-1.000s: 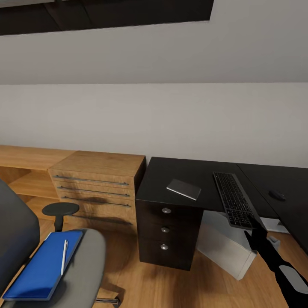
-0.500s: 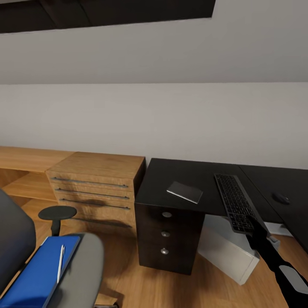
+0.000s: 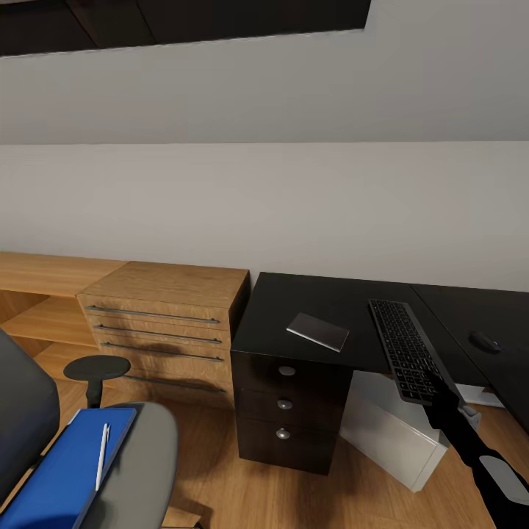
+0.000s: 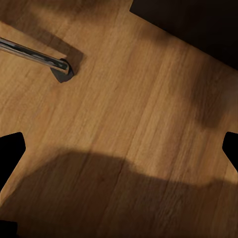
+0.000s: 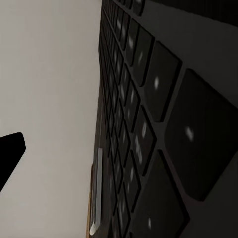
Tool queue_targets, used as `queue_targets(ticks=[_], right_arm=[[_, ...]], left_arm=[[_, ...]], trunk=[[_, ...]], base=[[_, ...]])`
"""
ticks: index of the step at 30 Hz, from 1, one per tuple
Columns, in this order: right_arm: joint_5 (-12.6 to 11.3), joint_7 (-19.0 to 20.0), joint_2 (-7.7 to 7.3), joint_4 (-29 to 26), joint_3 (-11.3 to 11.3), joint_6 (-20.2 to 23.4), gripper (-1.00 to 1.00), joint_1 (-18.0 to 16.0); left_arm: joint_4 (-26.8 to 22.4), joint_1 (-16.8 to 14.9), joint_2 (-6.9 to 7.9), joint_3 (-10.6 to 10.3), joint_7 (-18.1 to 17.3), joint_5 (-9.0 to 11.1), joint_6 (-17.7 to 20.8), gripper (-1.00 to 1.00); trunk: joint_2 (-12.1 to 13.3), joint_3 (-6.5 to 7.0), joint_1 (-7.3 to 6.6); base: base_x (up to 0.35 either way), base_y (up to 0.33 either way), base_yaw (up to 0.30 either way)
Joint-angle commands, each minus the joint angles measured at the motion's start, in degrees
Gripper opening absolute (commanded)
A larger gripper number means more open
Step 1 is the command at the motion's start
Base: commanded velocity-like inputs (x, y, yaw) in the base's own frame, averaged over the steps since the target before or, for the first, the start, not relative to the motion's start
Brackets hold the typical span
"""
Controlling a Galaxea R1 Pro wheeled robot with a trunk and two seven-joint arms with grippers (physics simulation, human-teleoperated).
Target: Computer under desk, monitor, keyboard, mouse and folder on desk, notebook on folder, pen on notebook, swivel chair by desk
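My right gripper [image 3: 439,394] is open at the near end of the slim dark keyboard [image 3: 406,348], which reaches out over the black desk [image 3: 308,297]; its keys [image 5: 148,124] loom close in the right wrist view. On the desk lie the dark grey notebook [image 3: 317,330] and the small black mouse [image 3: 485,342]. The light grey computer [image 3: 386,433] stands under the desk. At the lower left, the swivel chair [image 3: 143,455] carries the blue folder [image 3: 59,470] with the white pen [image 3: 101,455] on it. My left gripper [image 4: 119,148] hangs open over the wooden floor.
A light wooden drawer unit [image 3: 165,323] with low shelves stands against the wall, left of the desk. A chrome leg of the chair's base [image 4: 34,55] crosses the floor near my left gripper. The desk's three drawers [image 3: 285,402] face me.
The whole picture has shifted a little: the chair sits lower and further left, the desk slightly lower. The keyboard stays by my right gripper at much the same place.
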Motion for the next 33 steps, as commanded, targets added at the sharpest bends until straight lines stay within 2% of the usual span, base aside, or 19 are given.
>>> queue_targets(ticks=[1,2,13,33], right_arm=[[-0.45,0.05,0.01,0.03,-0.16,0.56,1.0,-0.04],[-0.44,0.05,0.01,0.03,-0.16,0.57,-1.0,-0.04],[-0.42,0.05,0.01,0.03,-0.09,0.49,-1.0,-0.04],[-0.04,-0.05,-0.14,-0.19,0.05,0.46,-1.0,-0.04]], left_arm=[[0.02,-0.04,0.05,-0.48,0.39,0.5,-0.26,1.0],[0.02,-0.04,0.05,-0.48,0.38,0.48,-0.26,1.0],[0.02,-0.04,0.05,-0.49,0.4,0.5,-0.26,1.0],[0.02,-0.04,0.02,-0.56,0.42,0.42,-0.26,1.0]], trunk=[[-0.03,-0.05,-0.01],[-0.03,-0.05,-0.01],[-0.03,-0.05,-0.01],[8.0,3.54,-4.4]], base=[[0.001,0.0,0.0],[0.0,0.0,0.0],[0.0,0.0,0.0],[0.0,0.0,0.0]])
